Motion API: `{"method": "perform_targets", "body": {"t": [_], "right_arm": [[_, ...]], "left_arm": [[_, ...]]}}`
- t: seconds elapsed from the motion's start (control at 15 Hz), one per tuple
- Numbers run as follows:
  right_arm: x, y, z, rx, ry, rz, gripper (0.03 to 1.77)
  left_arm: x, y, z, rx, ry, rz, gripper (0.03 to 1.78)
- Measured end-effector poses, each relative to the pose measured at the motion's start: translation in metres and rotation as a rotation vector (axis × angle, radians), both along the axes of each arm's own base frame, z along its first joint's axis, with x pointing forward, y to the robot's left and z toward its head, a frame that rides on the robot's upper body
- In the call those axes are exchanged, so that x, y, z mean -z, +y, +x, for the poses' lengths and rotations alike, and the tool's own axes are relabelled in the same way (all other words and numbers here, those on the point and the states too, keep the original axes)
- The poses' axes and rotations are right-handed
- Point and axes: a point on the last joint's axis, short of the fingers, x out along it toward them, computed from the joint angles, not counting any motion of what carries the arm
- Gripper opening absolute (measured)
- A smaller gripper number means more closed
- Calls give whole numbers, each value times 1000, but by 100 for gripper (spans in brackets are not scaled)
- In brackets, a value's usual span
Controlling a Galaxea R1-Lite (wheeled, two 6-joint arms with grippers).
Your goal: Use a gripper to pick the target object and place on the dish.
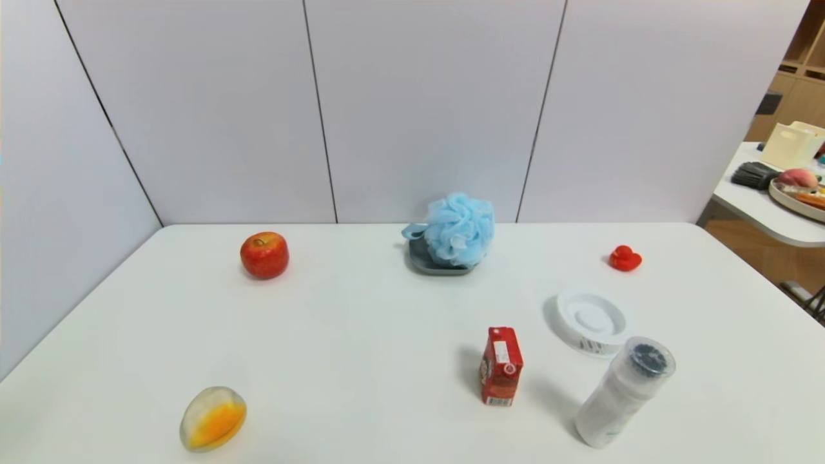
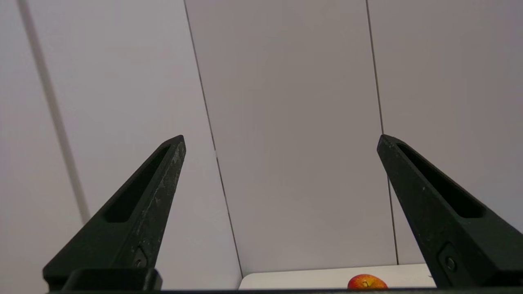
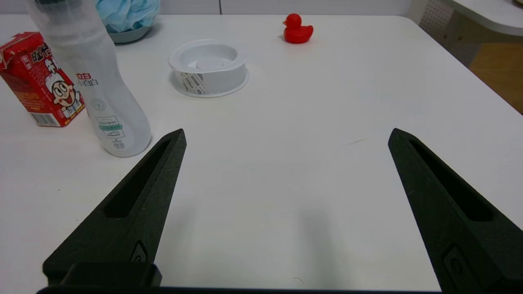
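Nearest the head camera lay a translucent yellow-orange soap bar [image 1: 213, 418] at the front left of the white worktop [image 1: 361, 335], with a red juice carton [image 1: 501, 365] and a clear bottle [image 1: 624, 392] standing toward the front right. Behind the bottle sat a round white ringed disc [image 1: 591, 321], and farther back a small red duck [image 1: 624, 258]. A red apple [image 1: 264, 254] rested at the back left. At the back centre the light blue bath pouf [image 1: 459, 229] sat on the grey-blue dish [image 1: 428, 261], covering most of it. Neither arm appeared in this view.

From the left wrist, the left gripper [image 2: 281, 141] pointed up at the grey wall panels, its fingers [image 2: 151, 204] spread wide with nothing between them and touching nothing; only the worktop's far edge and the top of the apple [image 2: 366, 282] showed below.

From the right wrist, the right gripper [image 3: 286, 136] hung low over the bare front right of the worktop [image 3: 310, 134], its fingers [image 3: 143, 204] likewise wide apart and empty. Beyond them stood the bottle [image 3: 98, 81] beside the carton [image 3: 39, 81], then the disc [image 3: 209, 67], the duck [image 3: 297, 29], and the pouf [image 3: 127, 12] on the dish [image 3: 130, 36].
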Motion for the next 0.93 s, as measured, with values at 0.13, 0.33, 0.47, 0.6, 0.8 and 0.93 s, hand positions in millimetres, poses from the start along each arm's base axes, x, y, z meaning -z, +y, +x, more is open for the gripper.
{"method": "perform_targets", "body": {"t": [0.13, 0.33, 0.47, 0.6, 0.8, 0.93], "right_arm": [[0, 0, 0, 0, 0, 0, 171], [0, 0, 0, 0, 0, 0, 171], [0, 0, 0, 0, 0, 0, 171], [0, 0, 0, 0, 0, 0, 171], [0, 0, 0, 0, 0, 0, 171], [0, 0, 0, 0, 0, 0, 171]], "left_arm": [[20, 1, -20, -17, 6, -9, 169], [53, -3, -44, 33, 73, -1, 169], [77, -6, -56, 67, 146, 12, 169], [104, -6, -59, 76, 256, 8, 169], [138, -6, -47, 75, 367, 3, 169], [158, -6, -37, 74, 434, 3, 169]]}}
